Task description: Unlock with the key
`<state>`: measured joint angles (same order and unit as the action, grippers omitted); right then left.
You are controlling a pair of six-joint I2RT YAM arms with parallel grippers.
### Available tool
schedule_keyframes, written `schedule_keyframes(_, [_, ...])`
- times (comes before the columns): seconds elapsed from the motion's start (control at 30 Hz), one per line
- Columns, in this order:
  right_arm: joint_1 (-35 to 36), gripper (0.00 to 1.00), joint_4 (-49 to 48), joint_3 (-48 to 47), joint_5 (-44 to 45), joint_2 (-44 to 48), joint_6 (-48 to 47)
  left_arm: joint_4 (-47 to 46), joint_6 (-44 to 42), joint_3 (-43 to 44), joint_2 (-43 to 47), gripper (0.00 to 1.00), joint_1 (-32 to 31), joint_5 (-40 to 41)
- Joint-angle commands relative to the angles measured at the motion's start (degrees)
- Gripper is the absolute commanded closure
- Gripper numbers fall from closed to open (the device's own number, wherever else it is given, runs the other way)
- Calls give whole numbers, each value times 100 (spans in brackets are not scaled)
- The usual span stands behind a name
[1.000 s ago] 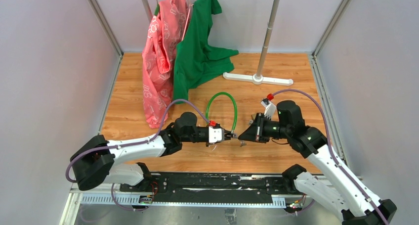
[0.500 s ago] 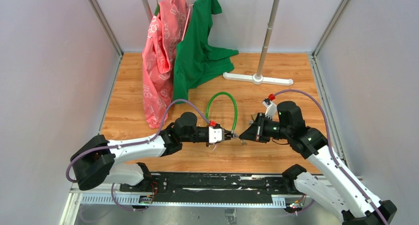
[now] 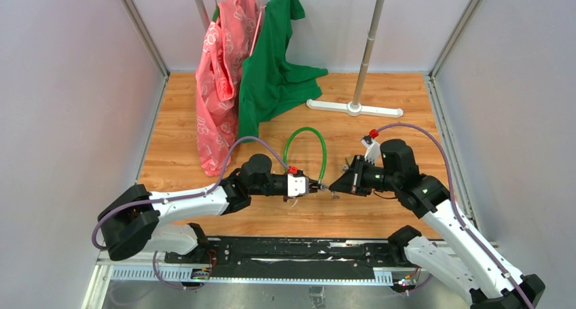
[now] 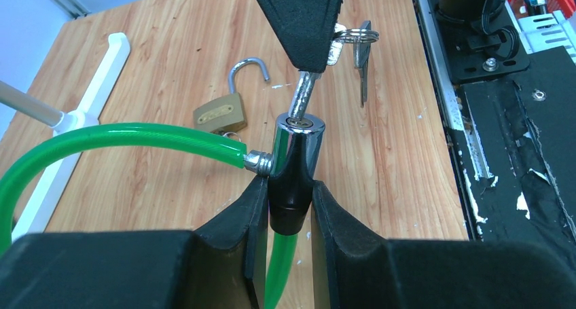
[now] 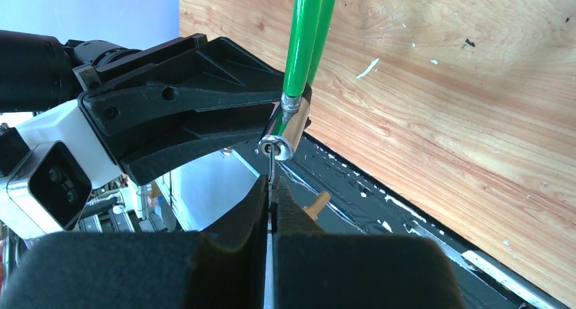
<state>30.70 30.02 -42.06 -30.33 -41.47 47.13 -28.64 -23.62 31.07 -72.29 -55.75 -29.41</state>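
Left wrist footage is filled at its near edge by the left end effector (image 4: 288,197), whose pads are clamped on the black base of the green cable lock (image 4: 297,142). Just beyond, the key (image 4: 302,95) is seated in the keyhole at the top of the lock's chrome barrel. Its head is pinched by the right end effector (image 5: 272,187), which is seen closed on it in the right wrist view. Farther off, a brass padlock (image 4: 219,112) with its shackle swung open is laid on the wooden counter (image 4: 394,153). A small bunch of keys (image 4: 364,51) is partly hidden behind the right finger. A white rack foot (image 4: 88,85) is seen at the far left.
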Motion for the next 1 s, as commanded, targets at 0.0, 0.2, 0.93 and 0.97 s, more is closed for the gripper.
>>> schedule_keyframes(0.0, [-81, 100, 57, 106, 88, 6, -56, -459, -156, 30, -12, 100, -68, -81])
schedule_keyframes(0.2, [-85, 100, 27, 135, 80, 25, -39, -462, -156, 64, -56, 100, -94, -78])
schedule_keyframes(0.93, [-82, 100, -47, 396, -92, 101, 107, -473, -147, 169, -232, 100, -111, 40])
schedule_keyframes(0.97, [-74, 100, -48, 405, -88, 93, 111, -483, -144, 167, -233, 100, -112, 38])
